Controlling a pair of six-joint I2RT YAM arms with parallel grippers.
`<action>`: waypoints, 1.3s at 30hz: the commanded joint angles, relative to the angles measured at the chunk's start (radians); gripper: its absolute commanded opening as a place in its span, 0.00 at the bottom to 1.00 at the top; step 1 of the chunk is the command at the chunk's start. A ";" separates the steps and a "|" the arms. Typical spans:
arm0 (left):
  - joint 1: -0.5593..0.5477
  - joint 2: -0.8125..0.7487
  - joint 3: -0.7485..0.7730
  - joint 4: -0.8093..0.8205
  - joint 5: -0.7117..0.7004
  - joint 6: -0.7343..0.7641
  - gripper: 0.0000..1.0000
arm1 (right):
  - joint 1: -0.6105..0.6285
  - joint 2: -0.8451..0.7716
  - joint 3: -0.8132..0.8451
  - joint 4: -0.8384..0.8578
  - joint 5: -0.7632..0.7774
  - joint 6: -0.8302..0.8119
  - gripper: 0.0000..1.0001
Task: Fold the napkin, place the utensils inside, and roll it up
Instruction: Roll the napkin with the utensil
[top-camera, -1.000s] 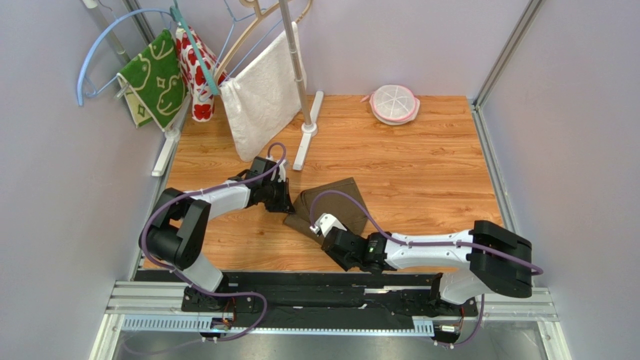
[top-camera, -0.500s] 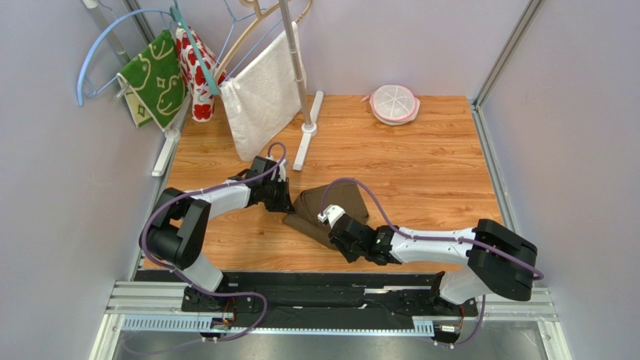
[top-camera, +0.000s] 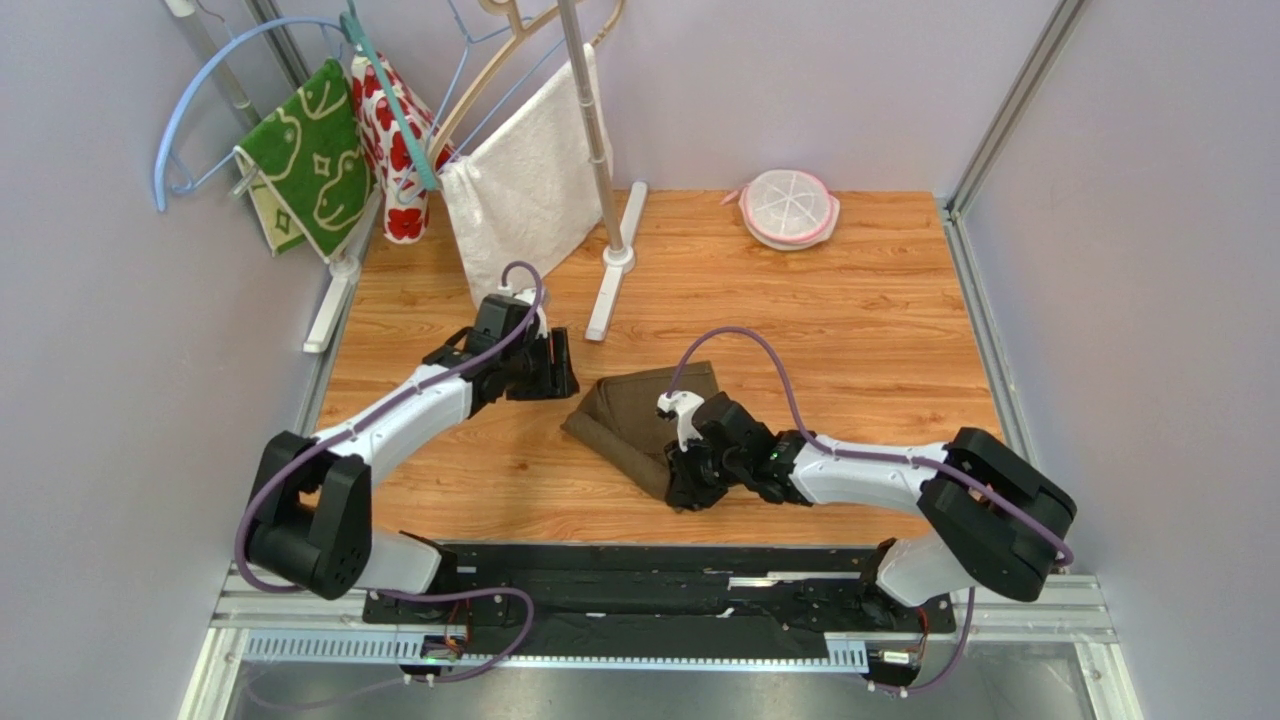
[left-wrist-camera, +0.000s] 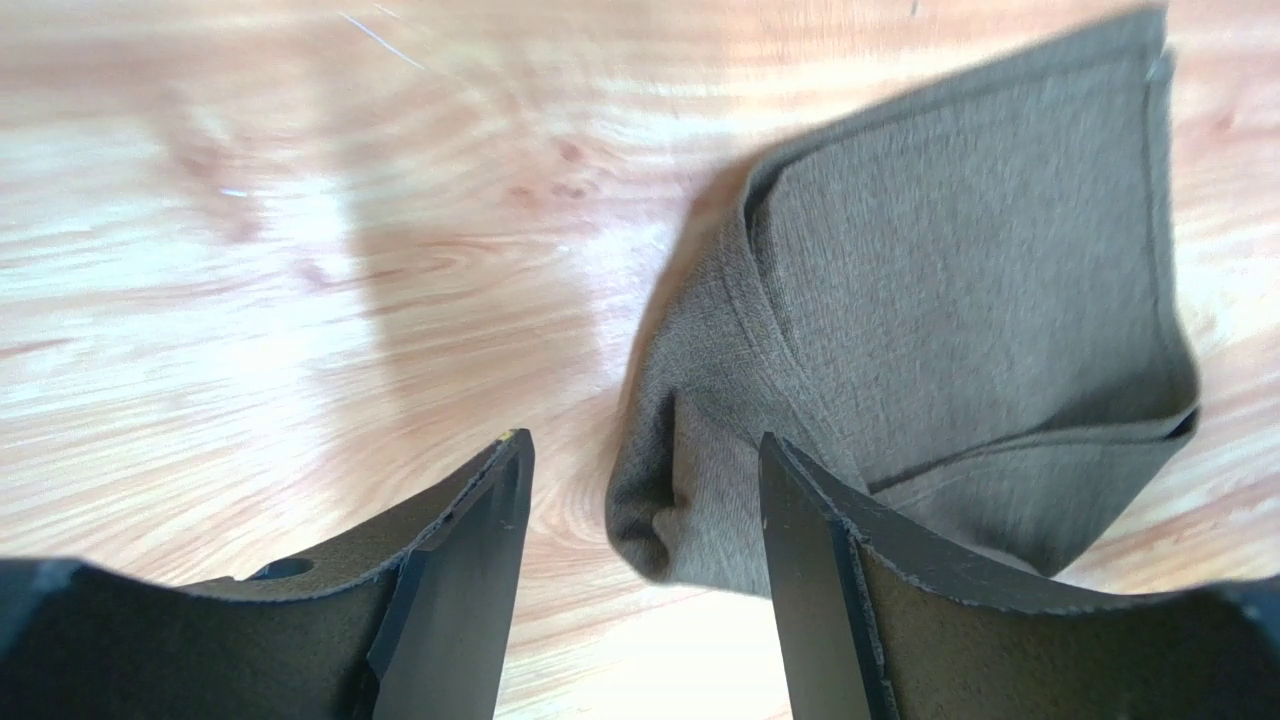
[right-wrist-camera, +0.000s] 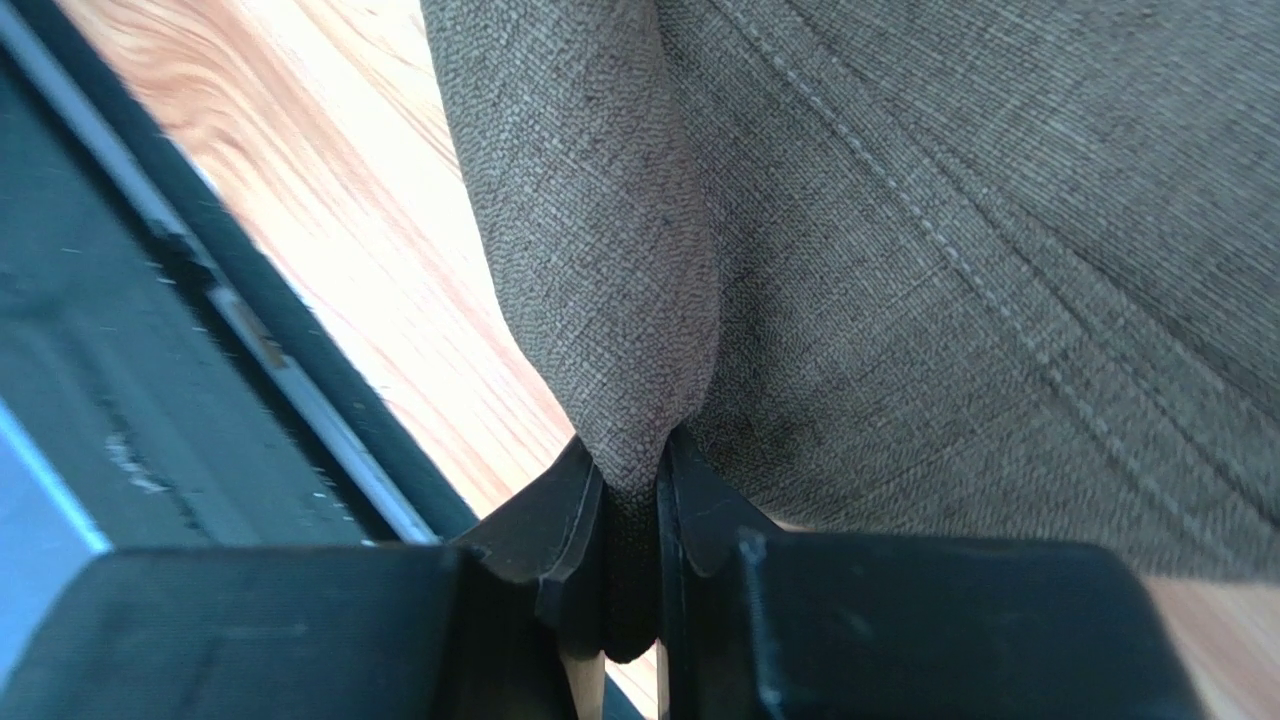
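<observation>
Your left gripper (left-wrist-camera: 639, 458) has just let go and backed off, jaws spread, while your right gripper (right-wrist-camera: 633, 473) now pinches the lower edge of the napkin (top-camera: 631, 413) at mid-frame, likely to continue folding

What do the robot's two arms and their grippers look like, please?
The left arm and right arm have white shells, black joints and a looping purple cable each. The left gripper and right gripper have flat, tapered black fingers.

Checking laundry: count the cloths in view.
4. Green cloth, red-patterned cloth and white towel hang far left; the napkin lies mid-table, in the right gripper. More may hide behind them.
</observation>
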 joint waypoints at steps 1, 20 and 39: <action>0.008 -0.096 -0.047 0.061 -0.032 -0.011 0.65 | -0.039 0.084 -0.061 0.009 -0.128 0.058 0.12; 0.006 -0.084 -0.217 0.378 0.115 -0.026 0.53 | -0.151 0.188 -0.106 0.142 -0.271 0.111 0.11; 0.006 0.131 -0.161 0.426 0.193 -0.023 0.01 | -0.156 0.167 -0.084 0.095 -0.249 0.118 0.24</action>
